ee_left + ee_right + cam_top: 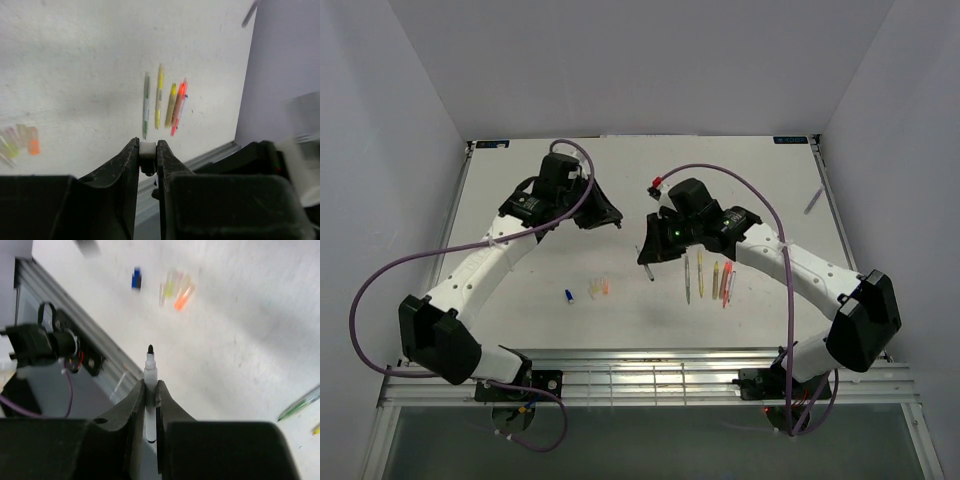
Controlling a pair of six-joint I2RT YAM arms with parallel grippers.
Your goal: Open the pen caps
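Observation:
My left gripper [618, 218] [148, 144] is shut on a short pen cap [147, 151], pale at its end and dark below, held above the table. My right gripper [646, 254] [150, 386] is shut on a white pen [150, 371] with a bare black tip, which points up, away from the table [651, 276]. The two grippers are apart. Loose caps lie on the table: a blue one [569, 296] [136, 278] and a cluster of yellow, pink and orange ones [599, 288] [176, 290] [26, 140].
Several uncapped pens [710, 277] [165, 102] lie side by side right of centre. One more pen [814, 200] lies at the far right edge. The table's metal front rail [650, 375] runs along the near side. Walls enclose the table on three sides.

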